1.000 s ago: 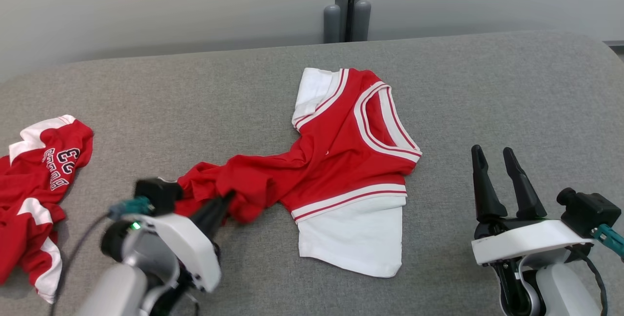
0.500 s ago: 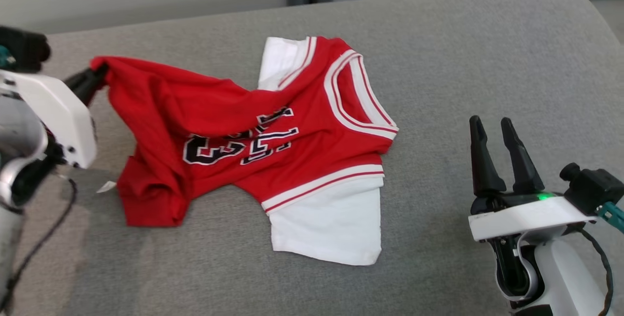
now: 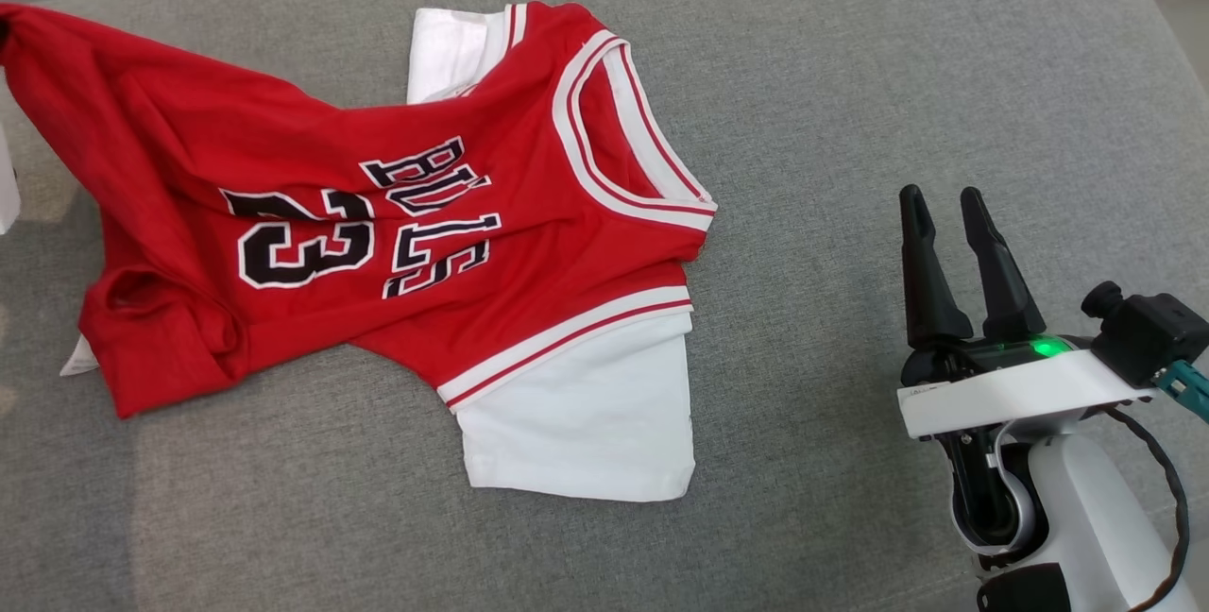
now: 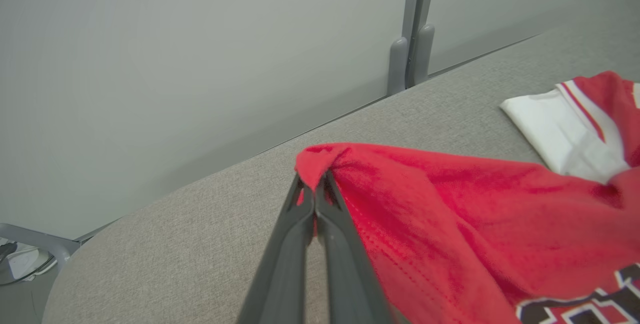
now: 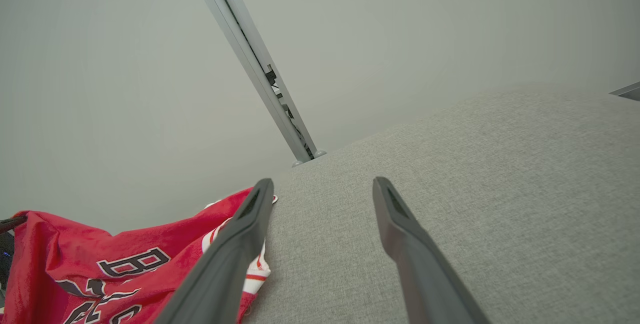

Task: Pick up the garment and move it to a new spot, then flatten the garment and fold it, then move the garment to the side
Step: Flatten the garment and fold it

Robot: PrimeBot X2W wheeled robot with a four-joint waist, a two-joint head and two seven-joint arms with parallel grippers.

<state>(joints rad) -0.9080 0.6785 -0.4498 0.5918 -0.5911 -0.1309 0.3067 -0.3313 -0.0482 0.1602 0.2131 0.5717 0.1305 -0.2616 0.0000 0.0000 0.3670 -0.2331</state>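
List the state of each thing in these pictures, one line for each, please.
jersey: one corner lifted, the rest lying on the table, partly spread, number side up.
left gripper: shut on the jersey's corner.
right gripper: open, holding nothing.
green light: lit.

A grey woven-fabric surface [image 3: 850,74], rounded at its 1 o'clock corner, is being used as the support, and a red jersey [image 3: 529,244] with black-and-white lettering is being carried on it, spread from the middle out toward 9 o'clock. Its collar [image 3: 661,199] is being turned toward 2 o'clock, one white sleeve [image 3: 586,433] is being laid flat at 6 o'clock and a second white sleeve [image 3: 449,50] at 12 o'clock, while the red corner at 10 o'clock is being held up off the fabric. A small white tab [image 3: 77,359] is being shown at the jersey's 8 o'clock edge.
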